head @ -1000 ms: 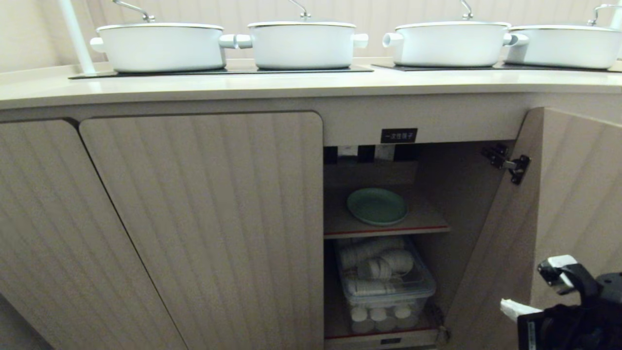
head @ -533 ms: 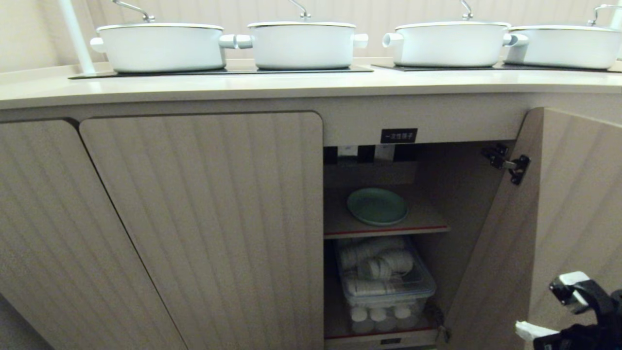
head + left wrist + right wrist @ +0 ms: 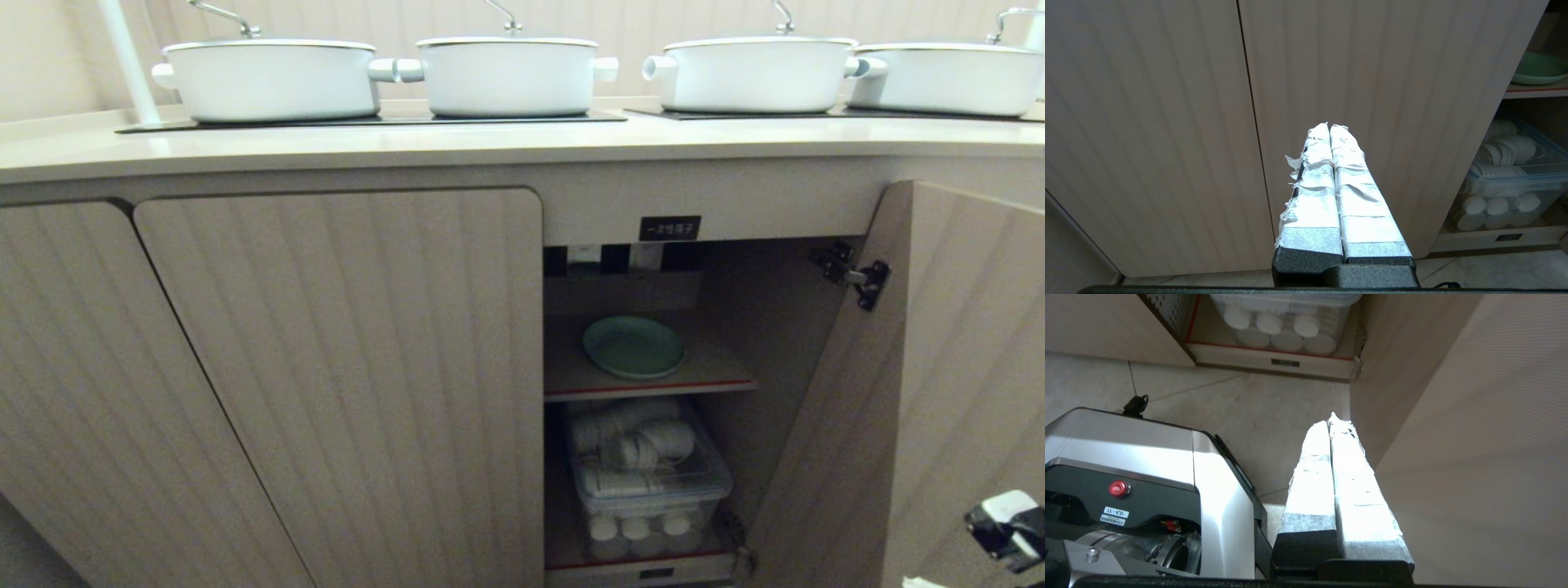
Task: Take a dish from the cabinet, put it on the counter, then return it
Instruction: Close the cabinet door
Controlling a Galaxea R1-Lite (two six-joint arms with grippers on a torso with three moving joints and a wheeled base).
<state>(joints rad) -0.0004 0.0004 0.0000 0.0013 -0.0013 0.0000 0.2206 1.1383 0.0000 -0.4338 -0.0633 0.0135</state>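
Head view: dish (image 3: pixel 633 346) near shelf (image 3: pixel 718 377) front edge.

Pale ribbed wall (image 3: pixel 686 20), closed ribbed cupboard doors (image 3: pixel 343 367), speckled tile floor (image 3: pixel 1257 412)

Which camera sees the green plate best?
The head view: the whole plate lies on the cabinet shelf, rim all visible. The left wrist view catches only part of it at the picture's edge. The right wrist view does not show it.

White-taped pincer fingers (image 3: pixel 1331 473), silver base (image 3: pixel 1147 457) with red button (image 3: pixel 1119 488)
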